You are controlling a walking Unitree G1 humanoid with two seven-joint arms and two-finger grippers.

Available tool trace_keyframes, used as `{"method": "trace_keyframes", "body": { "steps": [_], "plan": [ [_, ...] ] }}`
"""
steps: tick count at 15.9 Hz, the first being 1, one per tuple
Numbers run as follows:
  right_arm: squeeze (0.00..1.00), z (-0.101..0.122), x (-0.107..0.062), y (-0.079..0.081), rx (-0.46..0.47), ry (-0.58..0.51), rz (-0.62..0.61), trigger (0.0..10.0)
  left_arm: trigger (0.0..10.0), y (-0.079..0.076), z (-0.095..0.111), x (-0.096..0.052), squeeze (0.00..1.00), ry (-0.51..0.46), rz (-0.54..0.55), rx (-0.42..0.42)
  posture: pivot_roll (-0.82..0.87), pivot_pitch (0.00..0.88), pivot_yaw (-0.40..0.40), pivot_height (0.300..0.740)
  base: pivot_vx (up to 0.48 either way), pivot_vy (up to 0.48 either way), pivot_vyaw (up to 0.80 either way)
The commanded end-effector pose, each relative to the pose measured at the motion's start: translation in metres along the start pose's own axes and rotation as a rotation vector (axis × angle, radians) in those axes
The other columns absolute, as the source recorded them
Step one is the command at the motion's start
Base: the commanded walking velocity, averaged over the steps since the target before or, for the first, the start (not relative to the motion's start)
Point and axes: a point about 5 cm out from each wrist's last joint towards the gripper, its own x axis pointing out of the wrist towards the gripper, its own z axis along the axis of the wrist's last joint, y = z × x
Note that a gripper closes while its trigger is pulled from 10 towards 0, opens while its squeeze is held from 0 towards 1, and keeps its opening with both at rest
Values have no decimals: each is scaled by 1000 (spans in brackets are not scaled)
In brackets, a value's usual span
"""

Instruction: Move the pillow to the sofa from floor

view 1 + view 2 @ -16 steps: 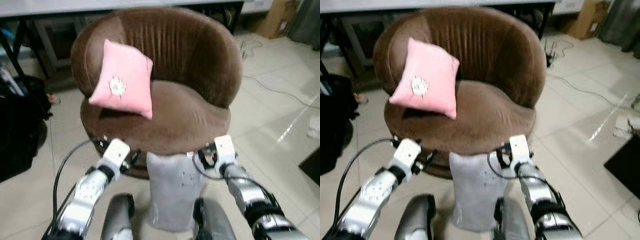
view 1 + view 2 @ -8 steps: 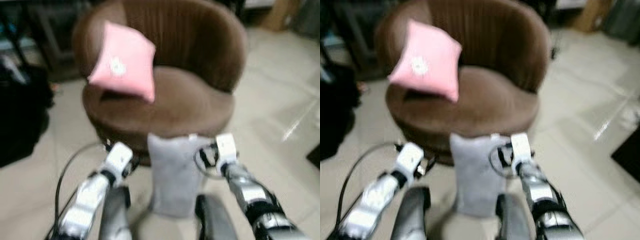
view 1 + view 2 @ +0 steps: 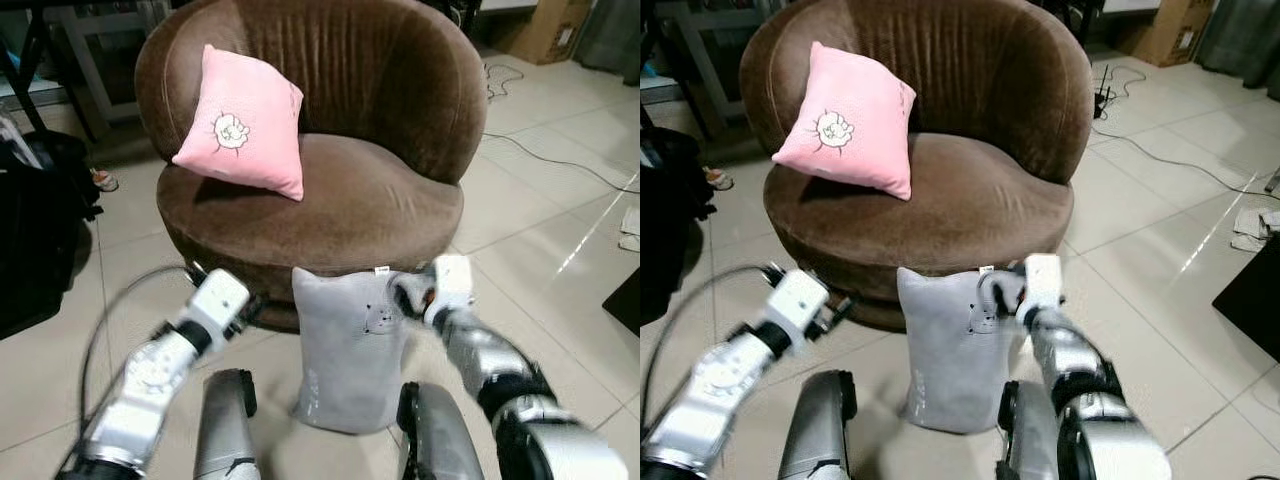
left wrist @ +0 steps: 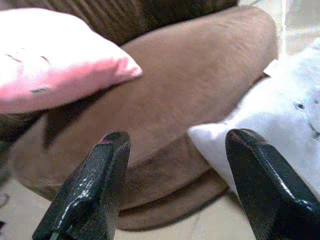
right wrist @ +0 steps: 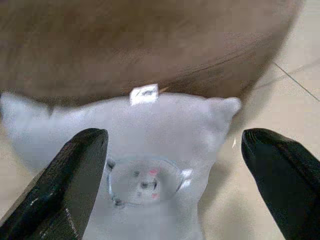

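A grey pillow (image 3: 350,350) stands upright on the tiled floor, leaning against the front of the round brown sofa chair (image 3: 390,110). A pink pillow (image 3: 243,125) rests on the seat against the left side of the back. My left gripper (image 4: 177,136) is open, low at the chair's front just left of the grey pillow's top corner. My right gripper (image 5: 175,135) is open too and points at the grey pillow's upper face (image 5: 150,150); in the left eye view it is by the pillow's top right corner (image 3: 410,295).
A black bag (image 3: 40,230) sits on the floor to the left. Cables (image 3: 560,165) trail over the tiles at the right, with a cardboard box (image 3: 535,30) behind them. A dark object (image 3: 625,310) is at the right edge. My knees (image 3: 225,430) flank the grey pillow.
The camera has shifted and steadied after a blur. My right gripper has swung inward to the grey pillow's top right corner. The left arm has shifted slightly outward. Both pillows stay put.
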Motion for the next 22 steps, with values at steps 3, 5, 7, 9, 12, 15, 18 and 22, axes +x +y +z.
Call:
{"method": "trace_keyframes", "body": {
  "steps": [3,5,7,9,12,15,18,22],
  "plan": [
    [1000,7,0,-18,204,1,-127,10000,10000,1,1,-15,0,2,-43,-21,196,0,11,494,0,0,0],
    [1000,9,0,-23,264,-3,-161,10000,10000,-1,-1,-22,0,29,-73,-8,212,0,24,494,0,0,0],
    [1000,10,0,-27,304,-12,-185,10000,10000,3,7,-32,0,16,-69,14,277,0,32,494,0,0,0],
    [1000,9,-1,-32,354,-19,-206,10000,10000,6,19,-39,0,-14,-64,35,350,0,54,494,0,0,0],
    [1000,8,-3,-37,427,-32,-248,10000,10000,9,41,-54,0,-38,-67,48,444,8,75,494,0,0,0],
    [1000,4,-3,-38,435,-19,-279,10000,10000,15,48,-76,0,-37,-84,-9,547,43,103,494,0,0,0],
    [1000,10,-4,-43,467,-42,-333,10000,10000,19,48,-96,0,-5,-159,-45,612,74,121,494,0,0,0],
    [1000,17,-7,-57,503,-82,-404,10000,10000,20,54,-122,0,51,-220,-35,739,99,133,494,0,0,0]
  ]
}}
